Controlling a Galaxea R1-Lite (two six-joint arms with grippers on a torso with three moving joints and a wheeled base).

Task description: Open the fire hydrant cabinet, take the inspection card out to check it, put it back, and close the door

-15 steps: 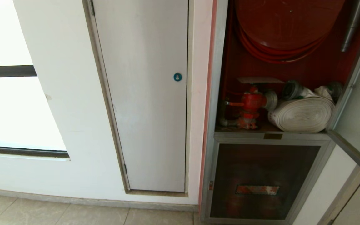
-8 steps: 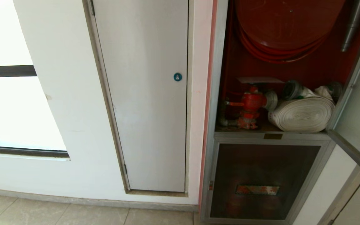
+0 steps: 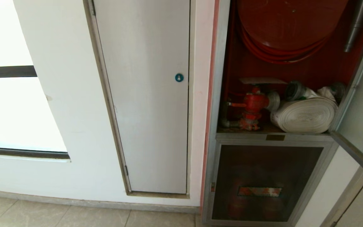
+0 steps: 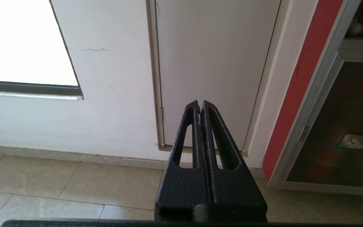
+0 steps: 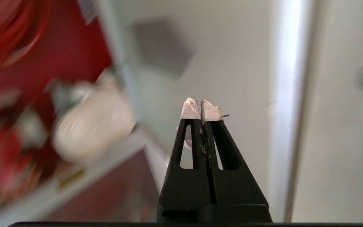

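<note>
Now the right gripper (image 5: 200,105), fingers pressed together and empty, points at the open door (image 5: 219,63), right of the cabinet (image 5: 27,94).

1. A plain white door (image 3: 146,94) is set in the white wall (image 3: 65,94), and it is closed
2. A small round blue lock (image 3: 179,77) sits near the right edge of that door
3. A bright window (image 3: 8,104) is on the left, with a dark bar (image 3: 6,72) across it
4. Beige floor tiles (image 3: 58,216) lie below the wall
</note>
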